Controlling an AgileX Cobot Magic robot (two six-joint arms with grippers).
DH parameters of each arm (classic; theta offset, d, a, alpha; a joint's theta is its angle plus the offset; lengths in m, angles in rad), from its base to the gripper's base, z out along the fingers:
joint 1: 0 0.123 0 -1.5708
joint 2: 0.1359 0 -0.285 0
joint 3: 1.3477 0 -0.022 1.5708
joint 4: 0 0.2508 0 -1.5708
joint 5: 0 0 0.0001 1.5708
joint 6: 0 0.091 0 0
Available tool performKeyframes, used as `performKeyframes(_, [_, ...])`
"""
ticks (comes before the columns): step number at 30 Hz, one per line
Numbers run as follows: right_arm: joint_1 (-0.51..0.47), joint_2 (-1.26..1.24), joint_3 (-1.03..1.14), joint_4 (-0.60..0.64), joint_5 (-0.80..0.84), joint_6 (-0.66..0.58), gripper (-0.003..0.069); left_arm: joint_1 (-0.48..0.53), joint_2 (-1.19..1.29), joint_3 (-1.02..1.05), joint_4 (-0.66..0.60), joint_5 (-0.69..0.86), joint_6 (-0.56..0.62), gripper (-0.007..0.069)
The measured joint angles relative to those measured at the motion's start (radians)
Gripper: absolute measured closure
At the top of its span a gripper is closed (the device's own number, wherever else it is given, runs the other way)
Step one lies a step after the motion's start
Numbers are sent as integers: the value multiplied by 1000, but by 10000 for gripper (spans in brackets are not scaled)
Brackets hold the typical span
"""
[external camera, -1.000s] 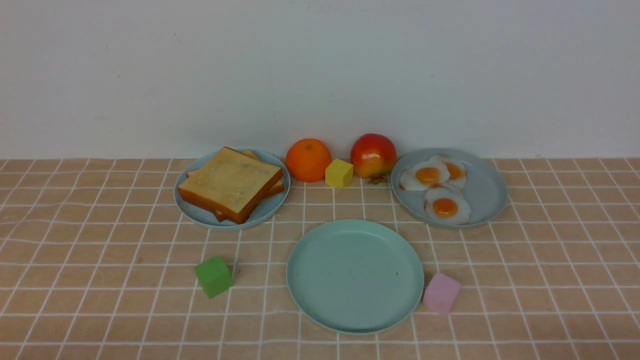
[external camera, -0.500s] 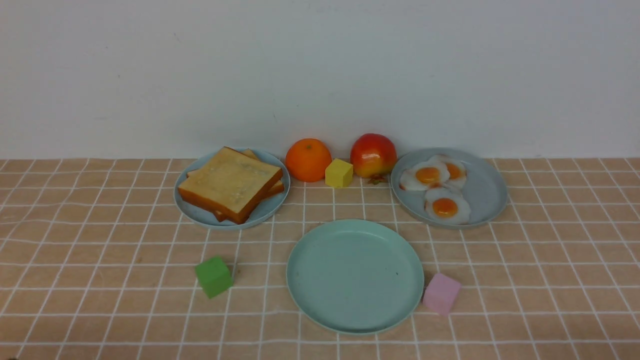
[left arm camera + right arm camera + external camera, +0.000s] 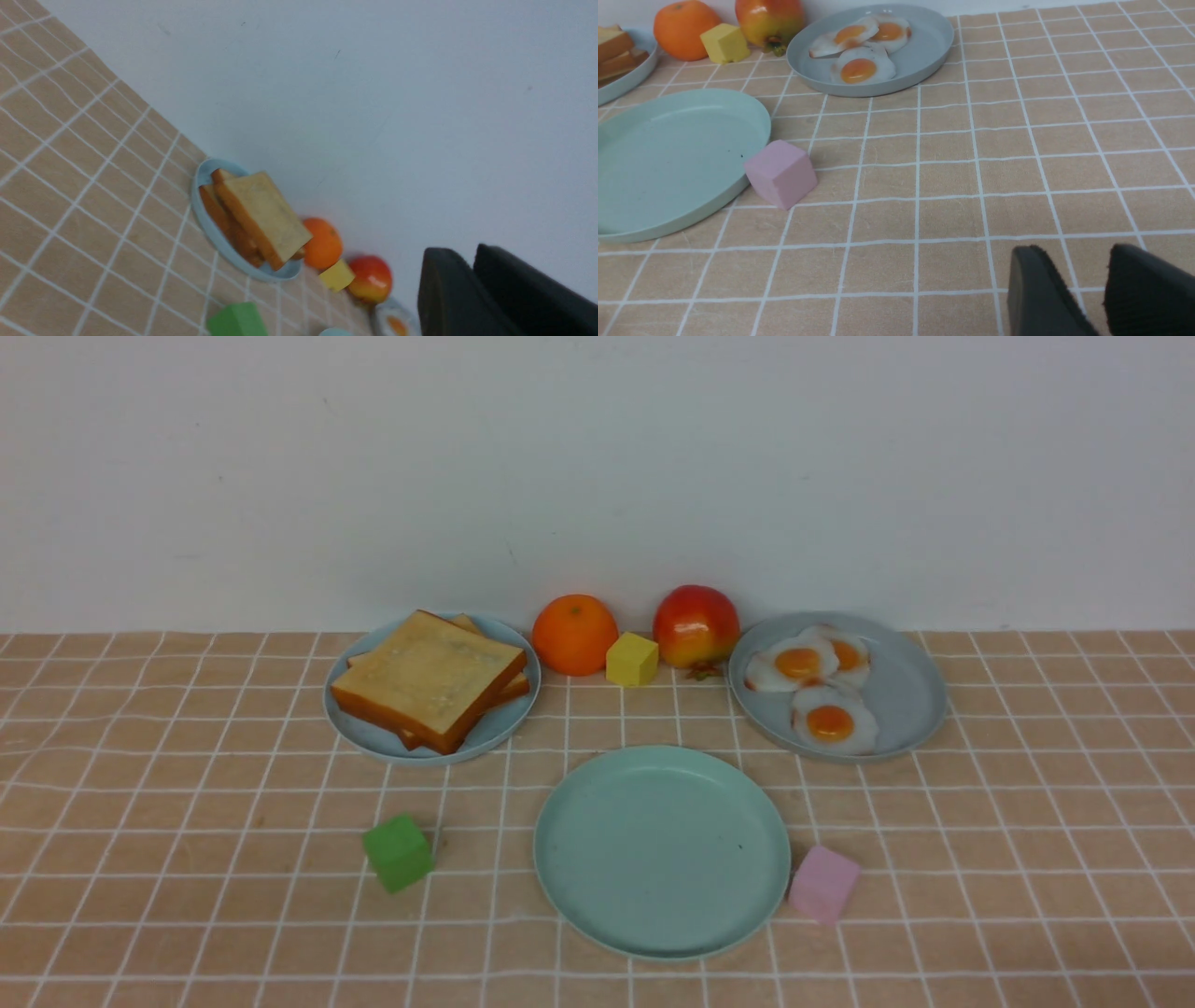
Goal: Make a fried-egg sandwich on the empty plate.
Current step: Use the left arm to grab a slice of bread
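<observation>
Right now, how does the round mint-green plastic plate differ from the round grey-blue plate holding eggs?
The mint-green plate is bare; the grey-blue plate carries three fried eggs. The mint-green plate sits nearer, centred; the grey-blue one farther back, rightward. Both are round and shallow.

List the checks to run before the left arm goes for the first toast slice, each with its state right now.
1. Mint-green plate bare: ok.
2. Toast slices stacked on the light-blue plate, nothing on top: ok.
3. Left tool open for a slice: not ok, its fingers stand together, holding nothing.
4. Right tool open and empty: ok.
5. Fried eggs separable: cannot tell, they overlap on the grey-blue plate.
6. Pink cube clear of the mint-green plate: cannot tell, it sits right at the rim.
</observation>
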Motion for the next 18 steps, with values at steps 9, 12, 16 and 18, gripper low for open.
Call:
performKeyframes(9, [0,0,6,50,-50,56,419,-123,524,-430,-58,485,513,638])
performKeyframes(12, [0,0,10,158,-138,152,419,-246,686,-548,-81,557,658,638])
performKeyframes(16, [0,0,10,246,-247,241,419,-308,835,-605,-84,507,711,638])
performKeyframes(18, [0,0,-3,290,-243,284,419,-316,965,-660,-74,468,719,638])
